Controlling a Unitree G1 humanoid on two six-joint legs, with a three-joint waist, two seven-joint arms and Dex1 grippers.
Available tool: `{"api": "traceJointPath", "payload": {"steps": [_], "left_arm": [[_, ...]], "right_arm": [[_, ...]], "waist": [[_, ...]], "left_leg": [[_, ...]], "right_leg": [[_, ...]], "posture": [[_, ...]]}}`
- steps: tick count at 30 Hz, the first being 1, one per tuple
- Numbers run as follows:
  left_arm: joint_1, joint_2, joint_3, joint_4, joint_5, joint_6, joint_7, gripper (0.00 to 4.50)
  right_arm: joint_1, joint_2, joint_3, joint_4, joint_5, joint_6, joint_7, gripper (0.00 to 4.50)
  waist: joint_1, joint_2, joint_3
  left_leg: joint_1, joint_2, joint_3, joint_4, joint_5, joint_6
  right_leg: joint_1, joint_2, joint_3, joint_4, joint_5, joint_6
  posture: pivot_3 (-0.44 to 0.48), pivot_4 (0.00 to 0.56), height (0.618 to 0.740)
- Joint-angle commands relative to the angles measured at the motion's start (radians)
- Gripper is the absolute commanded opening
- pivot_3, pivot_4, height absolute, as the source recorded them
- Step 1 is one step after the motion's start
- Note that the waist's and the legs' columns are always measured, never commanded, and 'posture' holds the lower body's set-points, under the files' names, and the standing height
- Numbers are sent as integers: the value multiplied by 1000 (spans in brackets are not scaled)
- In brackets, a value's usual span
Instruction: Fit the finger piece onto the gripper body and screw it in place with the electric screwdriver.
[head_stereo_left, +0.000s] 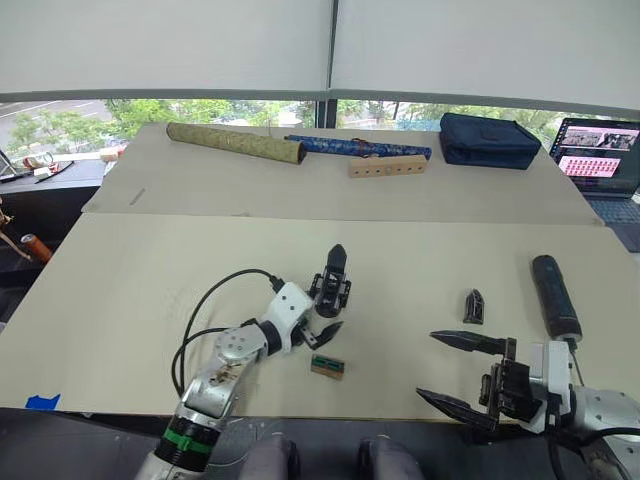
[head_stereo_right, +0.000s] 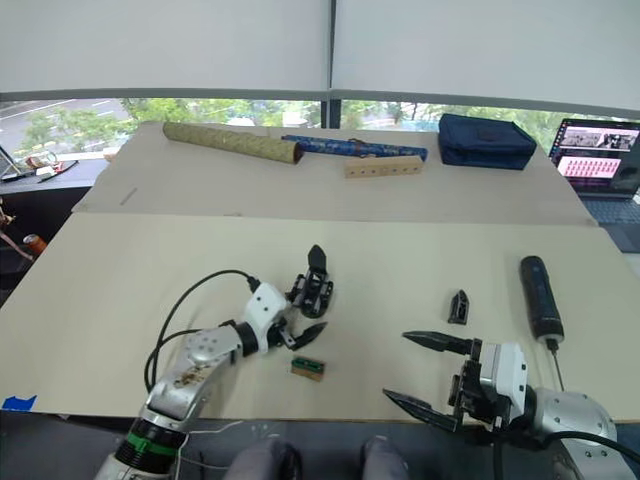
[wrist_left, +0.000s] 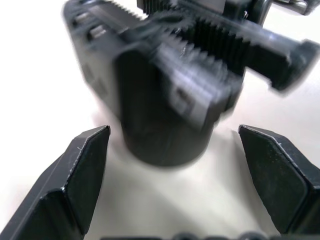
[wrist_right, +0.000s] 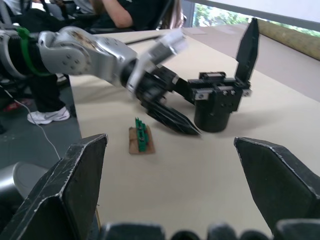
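Note:
The gripper body (head_stereo_left: 333, 280) stands upright on its round base at the table's middle, its black finger pointing up. My left gripper (head_stereo_left: 325, 306) is open around its base, one finger on each side with gaps showing in the left wrist view (wrist_left: 165, 130). The finger piece (head_stereo_left: 474, 306) lies alone on the table to the right. Further right lies the electric screwdriver (head_stereo_left: 555, 297), bit toward the near edge. My right gripper (head_stereo_left: 426, 365) is open and empty near the front edge, a little nearer than the finger piece. It faces the gripper body (wrist_right: 217, 100).
A small tan block with a green top (head_stereo_left: 327, 366) lies just in front of my left gripper. At the back are an olive roll (head_stereo_left: 235, 141), a blue patterned roll (head_stereo_left: 355, 146), a wooden block with holes (head_stereo_left: 386, 166), a navy bag (head_stereo_left: 488, 140) and a laptop (head_stereo_left: 600, 150).

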Motion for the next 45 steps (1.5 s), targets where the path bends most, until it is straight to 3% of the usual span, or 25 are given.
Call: {"api": "traceJointPath", "payload": {"steps": [1, 8, 11, 14, 18, 21, 26, 33, 39, 45], "left_arm": [[20, 74, 73, -77, -102, 12, -103, 4448], [82, 186, 237, 36, -242, -129, -278, 4448], [57, 180, 348, 76, -394, -77, -321, 4448], [49, 280, 367, 19, -513, 38, -468, 4448], [-7, 391, 371, -31, -570, 68, -581, 4448], [-65, 430, 371, -64, -593, 75, -616, 4448], [-129, 431, 336, -114, -633, 131, -610, 4448], [-153, 415, 341, -151, -632, 137, -560, 4448], [-128, 426, 343, -176, -623, 122, -555, 4448], [-99, 418, 352, -215, -630, 127, -516, 4448]], "right_arm": [[35, 1, -61, -29, 27, -15, -9, 4500], [152, 108, -233, -32, 12, -109, -93, 4500], [221, 155, -300, -37, -70, -118, -188, 4500], [287, 186, -341, -99, -155, 72, -411, 4500], [299, 230, -310, -159, -161, 110, -492, 4500], [294, 243, -308, -216, -123, 280, -616, 4500], [103, 160, -318, -353, 88, 733, -903, 4500], [-359, 80, -314, -263, 358, 1250, -1243, 4500], [-669, 180, -271, -117, 263, 1500, -1437, 4500], [-744, 285, -216, -83, 112, 1588, -1484, 4500]], "waist": [[0, 0, 0], [3, 1, 0], [3, 1, 0], [0, 1, 0], [-10, 3, 1], [-11, 4, 1], [-29, 4, 1], [-28, 4, 1], [-26, 4, 1], [-27, 4, 1]], "left_leg": [[0, 0, 0, 0, 0, 0], [0, 0, 0, 0, 0, 0], [0, 0, 0, -1, 0, -1], [0, 0, 1, -1, 1, -2], [2, 1, 1, -2, 5, -10], [2, 1, 1, -2, 5, -10], [2, 0, 1, -3, 6, -12], [2, 0, 1, -4, 6, -11], [-2, -1, 2, -3, 6, -11], [-5, -1, 0, -3, 6, -11]], "right_leg": [[0, 0, 0, 0, 0, 0], [0, -1, 0, 0, 0, 0], [0, 0, 0, 0, 0, 0], [0, -1, 0, 1, 0, 0], [-1, 0, 1, 1, -2, -2], [0, 0, 1, 1, -2, -2], [-1, 0, 3, 1, -2, -2], [-1, 2, 3, 1, -1, -2], [-2, 3, 3, -1, -2, -2], [-3, 3, 3, -3, -2, -1]], "posture": [[0, 150, 740], [0, 150, 740], [0, 150, 740], [0, 150, 740], [0, 150, 740], [0, 150, 740], [0, 150, 740], [0, 150, 740], [0, 150, 740], [0, 150, 740]]}}
